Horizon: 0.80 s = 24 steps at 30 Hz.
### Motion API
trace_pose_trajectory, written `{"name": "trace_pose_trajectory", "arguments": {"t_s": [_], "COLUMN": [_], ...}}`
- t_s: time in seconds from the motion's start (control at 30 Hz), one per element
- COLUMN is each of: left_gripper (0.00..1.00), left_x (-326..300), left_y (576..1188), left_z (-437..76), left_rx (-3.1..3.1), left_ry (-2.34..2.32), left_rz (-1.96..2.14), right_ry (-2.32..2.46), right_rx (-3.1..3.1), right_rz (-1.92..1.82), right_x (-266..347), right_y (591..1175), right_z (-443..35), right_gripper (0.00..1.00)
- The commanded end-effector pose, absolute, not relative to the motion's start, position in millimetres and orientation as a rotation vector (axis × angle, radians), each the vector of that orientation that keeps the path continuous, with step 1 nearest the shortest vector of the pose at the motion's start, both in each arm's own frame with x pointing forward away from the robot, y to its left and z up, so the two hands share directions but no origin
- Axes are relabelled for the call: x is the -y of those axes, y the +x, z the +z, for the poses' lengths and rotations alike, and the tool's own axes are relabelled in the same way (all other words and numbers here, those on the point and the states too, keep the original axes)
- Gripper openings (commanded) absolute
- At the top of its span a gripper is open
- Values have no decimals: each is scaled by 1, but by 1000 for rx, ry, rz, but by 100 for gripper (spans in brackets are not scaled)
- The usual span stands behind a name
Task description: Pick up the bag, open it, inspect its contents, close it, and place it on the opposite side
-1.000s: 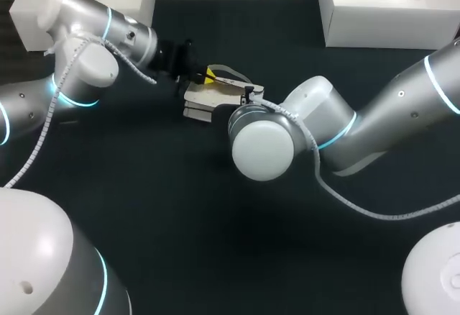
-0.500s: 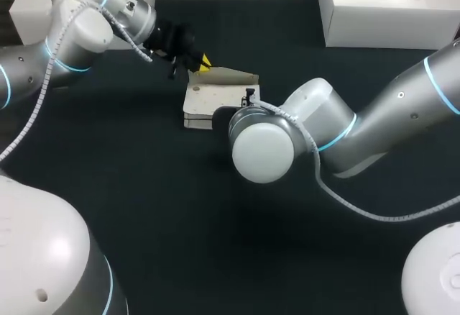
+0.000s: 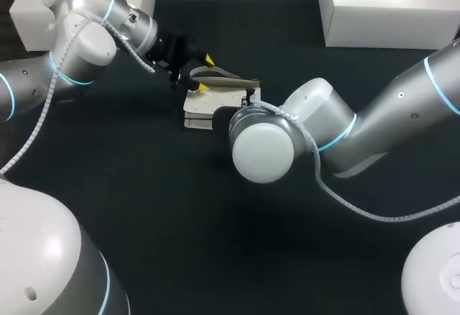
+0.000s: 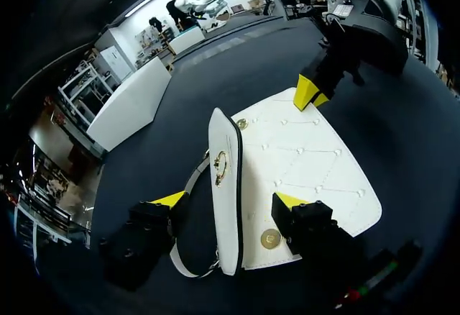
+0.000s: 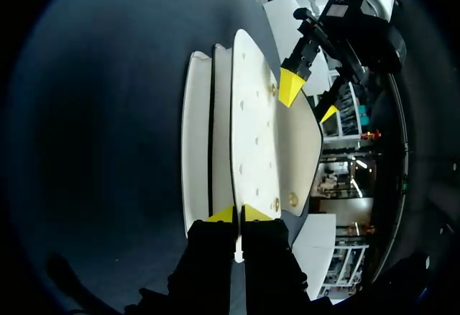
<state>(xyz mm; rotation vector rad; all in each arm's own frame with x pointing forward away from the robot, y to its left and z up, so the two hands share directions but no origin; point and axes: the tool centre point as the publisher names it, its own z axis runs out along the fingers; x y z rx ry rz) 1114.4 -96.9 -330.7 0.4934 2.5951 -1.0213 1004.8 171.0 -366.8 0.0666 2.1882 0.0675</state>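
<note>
While clamping right end effector (image 5: 239, 214) on the white quilted leather bag (image 3: 201, 103), flat on dark worktop (image 3: 144, 207), straddles its raised flap (image 4: 226, 178) with left end effector (image 4: 228, 200) apart. Opening underway; yet to inspect, close, move across.

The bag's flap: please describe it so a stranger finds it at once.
On the dark table lies a white quilted bag. Its flap stands up between the open fingers of the left gripper; unlike the flat quilted body, it carries a gold ring clasp.
</note>
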Motion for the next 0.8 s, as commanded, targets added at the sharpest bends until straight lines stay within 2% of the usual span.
{"name": "trace_pose_trajectory", "arguments": {"t_s": [0.03, 0.1, 0.23, 0.53, 0.63, 0.8], "left_gripper": [79, 77, 67, 62, 51, 40], "left_x": [105, 107, 111, 117, 118, 119], "left_y": [1127, 1132, 1141, 1154, 1154, 1156], "left_z": [-338, -340, -345, -355, -356, -358], "left_rx": [-2610, -2629, -2659, -2719, -2727, -2740], "left_ry": [483, 472, 452, 434, 434, 428], "left_rz": [-1039, -1056, -1067, -1058, -1051, -1043], "right_ry": [61, 61, 61, 61, 61, 61], "right_rx": [-2165, -2165, -2165, -2165, -2165, -2165], "right_rz": [80, 80, 80, 80, 80, 80], "right_x": [-169, -169, -169, -169, -169, -169], "right_y": [1003, 1003, 1003, 1003, 1003, 1003], "right_z": [-371, -371, -371, -371, -371, -371], "right_gripper": [0, 0, 0, 0, 0, 0]}}
